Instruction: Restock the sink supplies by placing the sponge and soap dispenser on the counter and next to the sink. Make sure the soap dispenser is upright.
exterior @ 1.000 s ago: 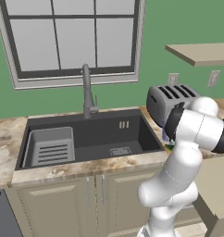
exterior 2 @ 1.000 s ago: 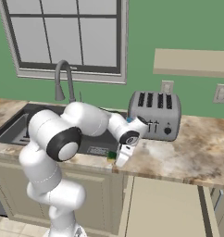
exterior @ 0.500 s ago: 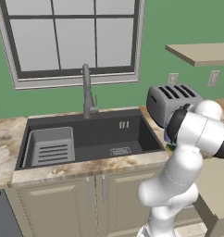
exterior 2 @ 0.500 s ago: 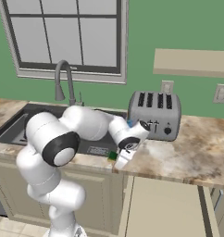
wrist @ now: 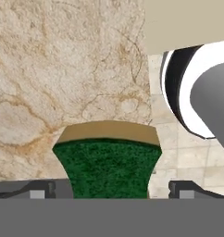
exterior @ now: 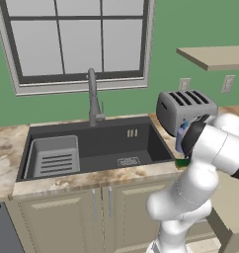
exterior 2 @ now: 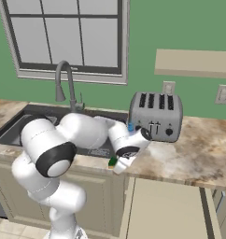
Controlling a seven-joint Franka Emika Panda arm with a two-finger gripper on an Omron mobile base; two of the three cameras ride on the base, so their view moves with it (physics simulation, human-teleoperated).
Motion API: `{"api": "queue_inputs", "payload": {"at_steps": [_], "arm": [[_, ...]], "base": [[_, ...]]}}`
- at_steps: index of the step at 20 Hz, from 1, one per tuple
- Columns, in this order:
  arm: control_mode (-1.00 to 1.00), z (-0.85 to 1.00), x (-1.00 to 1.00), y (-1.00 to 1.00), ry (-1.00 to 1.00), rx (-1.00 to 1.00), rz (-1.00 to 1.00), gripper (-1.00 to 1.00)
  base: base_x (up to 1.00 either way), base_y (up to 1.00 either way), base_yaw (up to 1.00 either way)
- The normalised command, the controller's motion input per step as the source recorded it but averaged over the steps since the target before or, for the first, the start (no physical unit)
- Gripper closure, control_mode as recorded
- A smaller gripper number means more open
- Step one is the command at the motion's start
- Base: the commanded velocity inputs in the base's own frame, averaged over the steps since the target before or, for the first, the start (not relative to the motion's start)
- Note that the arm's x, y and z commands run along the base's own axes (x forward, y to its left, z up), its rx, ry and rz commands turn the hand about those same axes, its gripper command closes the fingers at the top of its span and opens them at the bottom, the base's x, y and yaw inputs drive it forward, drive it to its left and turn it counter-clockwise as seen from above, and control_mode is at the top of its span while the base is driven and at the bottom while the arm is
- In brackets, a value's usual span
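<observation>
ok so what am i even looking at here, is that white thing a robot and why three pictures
Yes, the white thing is a robot arm in a computer-rendered kitchen. Two pictures come from cameras on its base, looking over it from its left and right: both show the sink and a toaster. The third comes from a camera on its hand, looking down at the counter. There a green-topped sponge lies between its two dark fingers, which stand apart, so nothing looks held. The blue bit beside the toaster is probably the soap dispenser.
</observation>
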Motion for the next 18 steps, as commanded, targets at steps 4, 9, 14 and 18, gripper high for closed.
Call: {"api": "queue_inputs", "payload": {"at_steps": [4,9,14,18], "arm": [[-1.00,0.19,-0.37,-0.12,-0.08,0.01,-0.14,-1.00],[-1.00,0.61,-0.68,-0.27,-0.07,0.02,-0.15,-1.00],[-1.00,0.96,-0.74,-0.14,-0.06,0.01,-0.12,-1.00],[-1.00,0.90,-0.86,0.00,-0.04,0.00,-0.09,-1.00]], "base": [[0.00,0.00,0.00],[0.00,0.00,0.00],[0.00,0.00,0.00],[0.00,0.00,0.00]]}}
